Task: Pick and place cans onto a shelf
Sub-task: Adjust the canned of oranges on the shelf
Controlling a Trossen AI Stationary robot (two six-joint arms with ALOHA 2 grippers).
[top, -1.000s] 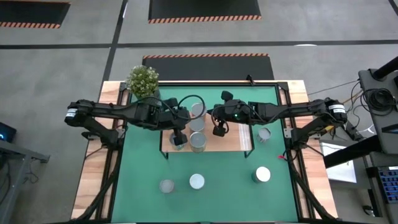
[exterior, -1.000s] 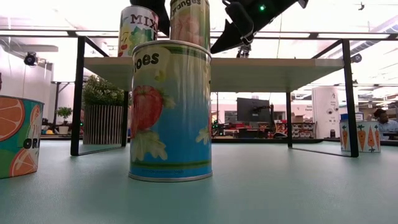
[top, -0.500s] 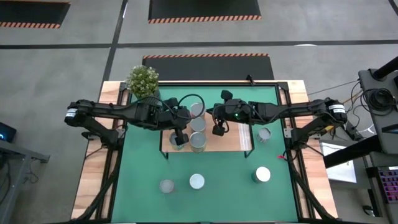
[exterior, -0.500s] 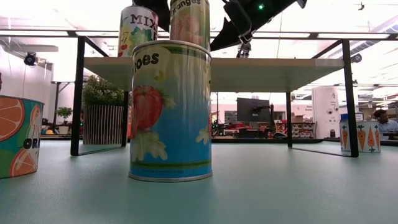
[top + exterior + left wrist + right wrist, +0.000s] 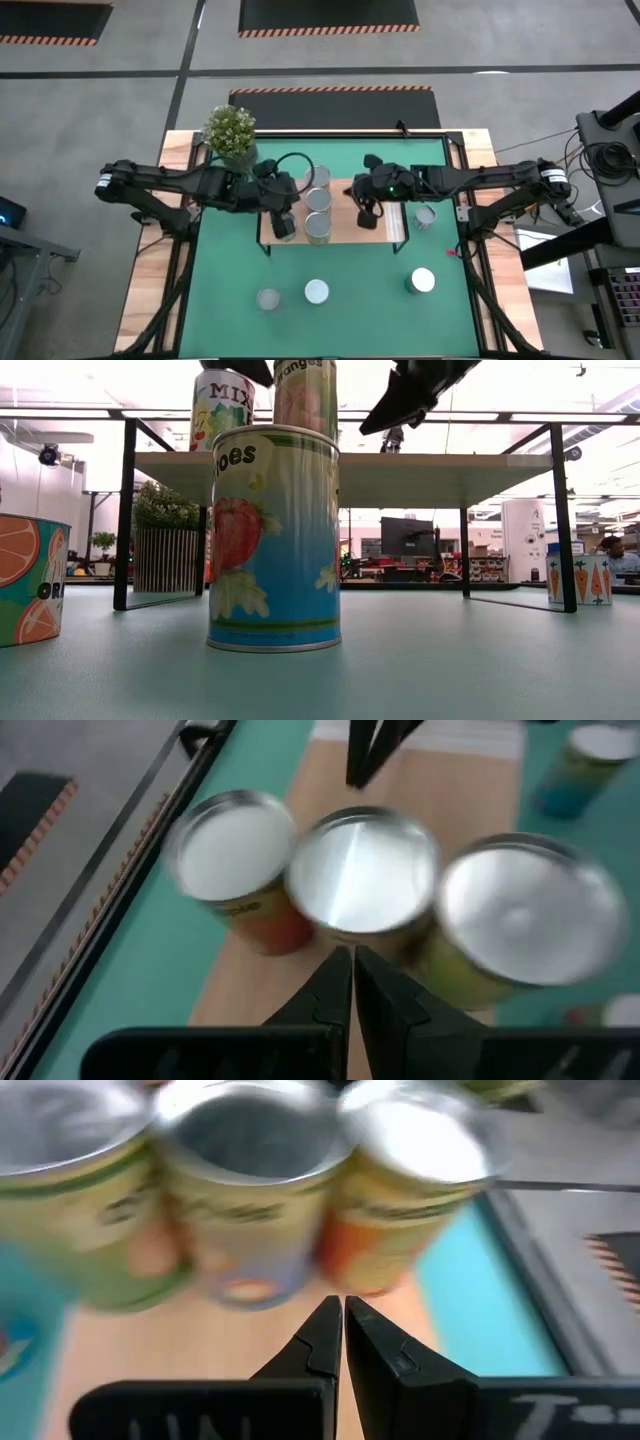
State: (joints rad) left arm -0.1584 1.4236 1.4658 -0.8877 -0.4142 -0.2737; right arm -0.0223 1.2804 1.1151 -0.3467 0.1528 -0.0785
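Observation:
Three cans (image 5: 318,201) stand upright in a row on the shelf (image 5: 375,232), a light-wood board on a black frame; in the low view one of them (image 5: 305,395) shows on the shelf board (image 5: 430,470), beside a fourth can left of the row. My left gripper (image 5: 285,226) hovers shut above the shelf's left end, beside the row (image 5: 365,870). My right gripper (image 5: 367,216) hovers shut above the board on the row's other side, facing the cans (image 5: 250,1170). Neither holds anything. More cans stand on the green mat: two (image 5: 316,291) near the front, one (image 5: 422,281) at the front right, one (image 5: 425,215) right of the shelf.
A potted plant (image 5: 230,130) stands at the far left corner. In the low view a tomato-label can (image 5: 275,540) stands close in front, an orange one (image 5: 30,580) at the left, a carrot one (image 5: 580,580) at the right. The mat between shelf and front cans is bare.
My right gripper has moved toward the table's front and a little to the right, staying shut. My left gripper has pulled slightly away from the cans toward the left and up, also shut. The cans on the shelf have kept still.

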